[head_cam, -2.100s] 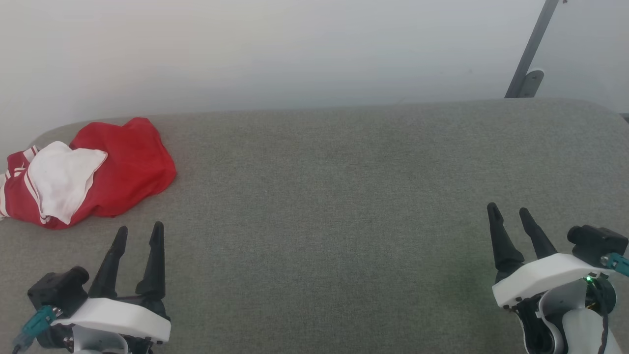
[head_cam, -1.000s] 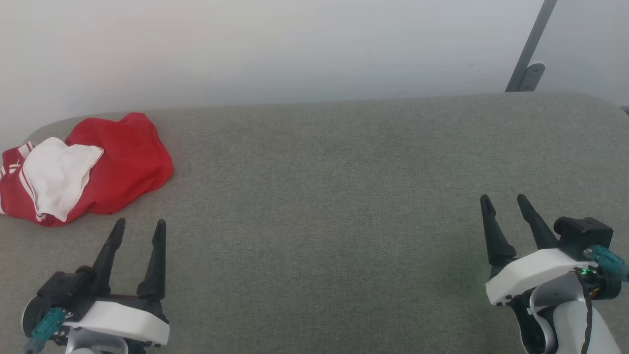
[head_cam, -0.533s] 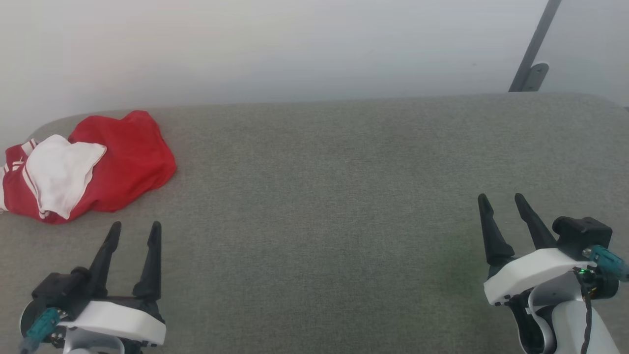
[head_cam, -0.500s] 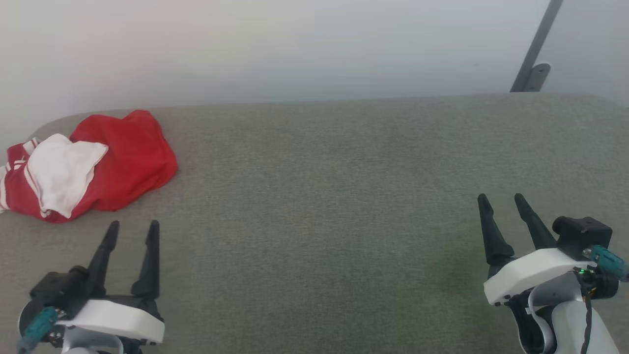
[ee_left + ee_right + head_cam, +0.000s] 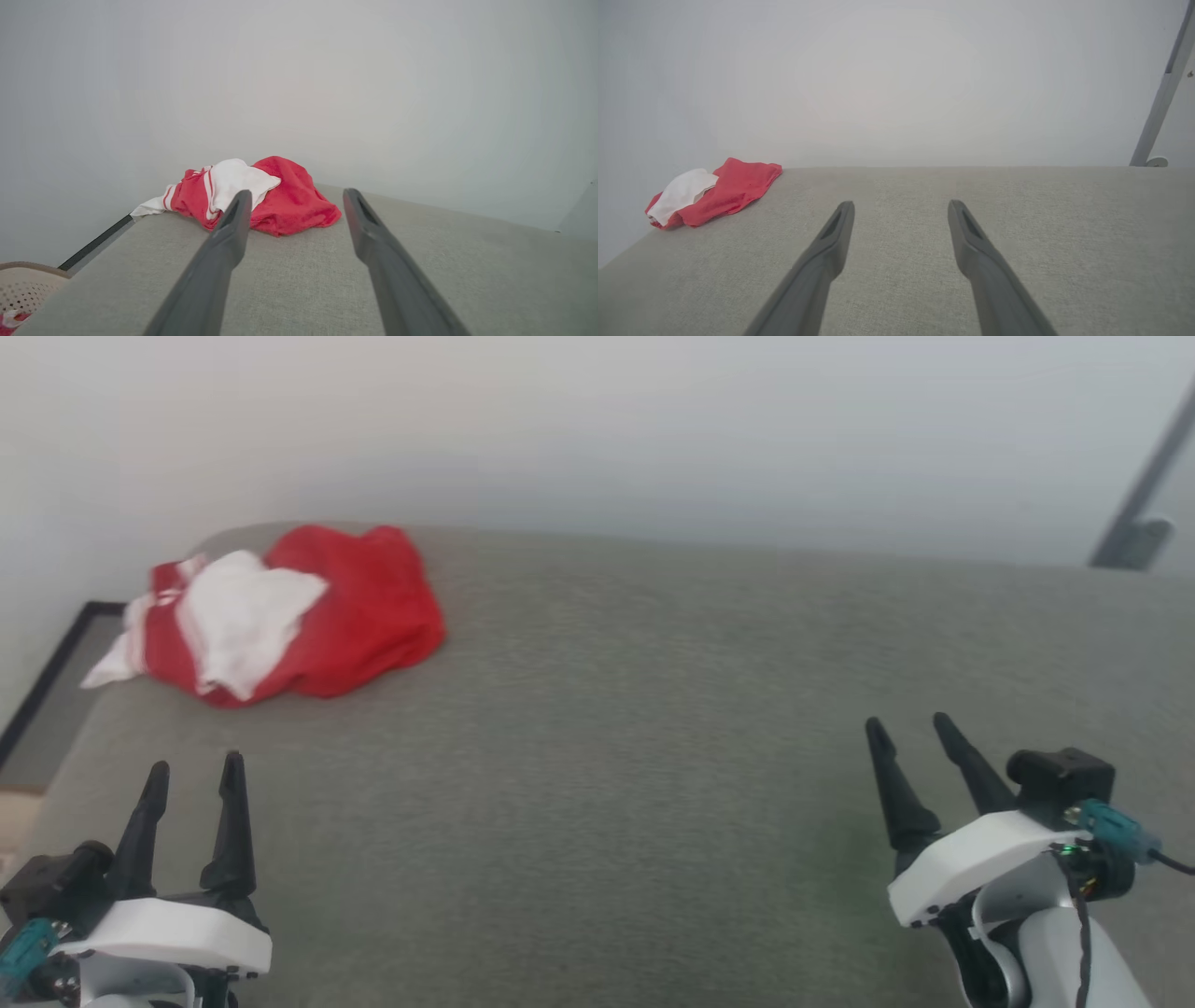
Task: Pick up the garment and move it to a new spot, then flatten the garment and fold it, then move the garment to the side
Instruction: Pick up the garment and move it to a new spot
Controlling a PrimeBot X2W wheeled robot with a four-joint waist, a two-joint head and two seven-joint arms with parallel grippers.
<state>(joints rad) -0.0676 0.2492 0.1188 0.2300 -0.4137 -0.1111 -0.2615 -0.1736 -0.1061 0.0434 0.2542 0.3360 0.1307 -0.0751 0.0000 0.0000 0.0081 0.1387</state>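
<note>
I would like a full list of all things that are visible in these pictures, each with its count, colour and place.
garment: one, red with white panels, crumpled at the far left corner of the table
table: one, grey, cloth-covered, across the foreground
wall: one, white, behind the table
metal post: one, grey, slanted, at the far right behind the table
basket: one, beige, perforated, below the table's left edge
left claw: one, dark fingers on a white body, open, at the near left
right claw: one, dark fingers on a white body, open, at the near right
</note>
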